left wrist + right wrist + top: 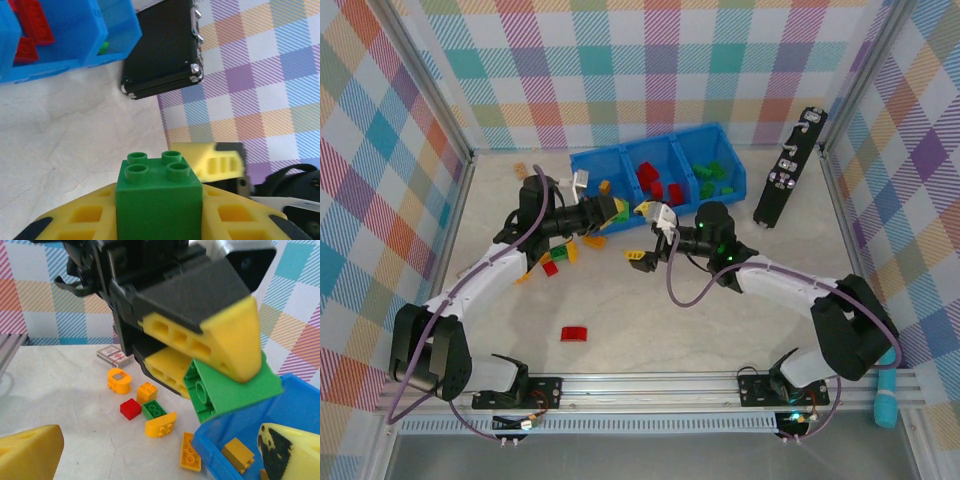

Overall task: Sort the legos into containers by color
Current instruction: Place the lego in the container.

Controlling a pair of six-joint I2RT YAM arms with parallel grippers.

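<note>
A green brick [159, 200] is gripped between the yellow fingers of the left claw [612, 211], studs facing away from the wrist. It is held tilted at the near edge of the blue bin [588, 172], beside the bin's left compartment. The right claw [653, 212] is seen just to the right of the left one, at the bin's near wall; its fingers [31, 452] are spread wide with nothing between them.

In the bin, yellow-orange bricks [605, 186] are seen in the left compartment, red bricks [651, 180] in the middle one and green bricks [713, 176] in the right one.

On the table near the bin's left end, a loose cluster is found: a red brick [130, 409], a green plate [154, 410] and several yellow and orange pieces [161, 425]. A further red brick [575, 333] lies alone, well nearer the arm bases. A black case [788, 168] is stood at the right of the bin, and a small tan block [520, 170] lies far left.
</note>
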